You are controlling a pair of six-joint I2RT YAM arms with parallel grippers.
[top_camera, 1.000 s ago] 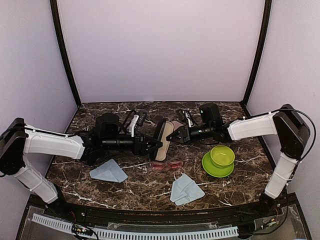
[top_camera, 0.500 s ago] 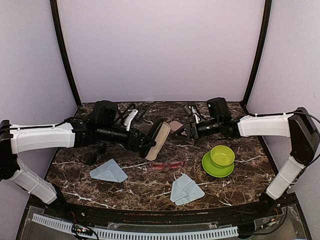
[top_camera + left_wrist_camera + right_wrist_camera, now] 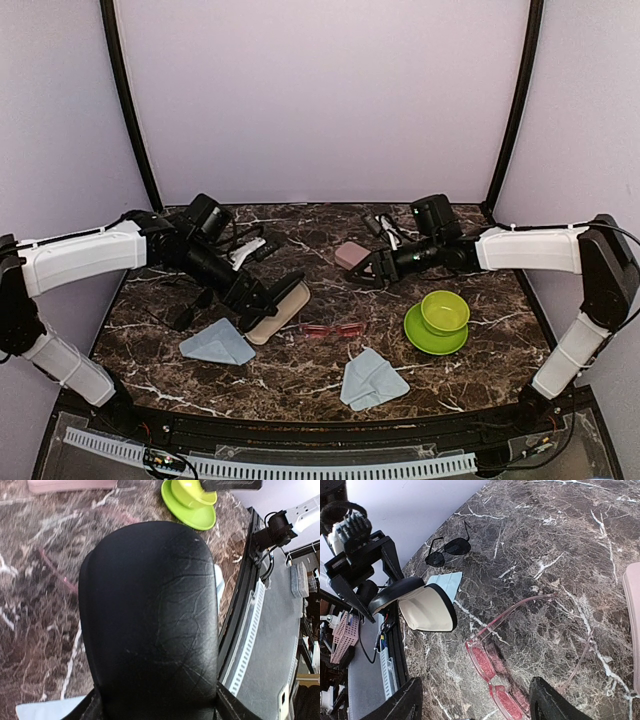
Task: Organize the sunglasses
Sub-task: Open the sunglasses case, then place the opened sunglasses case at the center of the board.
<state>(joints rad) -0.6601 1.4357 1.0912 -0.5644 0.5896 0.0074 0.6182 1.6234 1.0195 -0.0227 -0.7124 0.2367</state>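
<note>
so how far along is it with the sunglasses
Nothing looks put away yet: the red-pink sunglasses and the black sunglasses both lie loose on the table. In hand: the left gripper grips the open black case, whose visible cream lining is bare; the right gripper is open beside the pink case. Left: both pairs to stow, probably in those cases.

Soft, even overhead light, faint shadows (left wrist background blurry)
</note>
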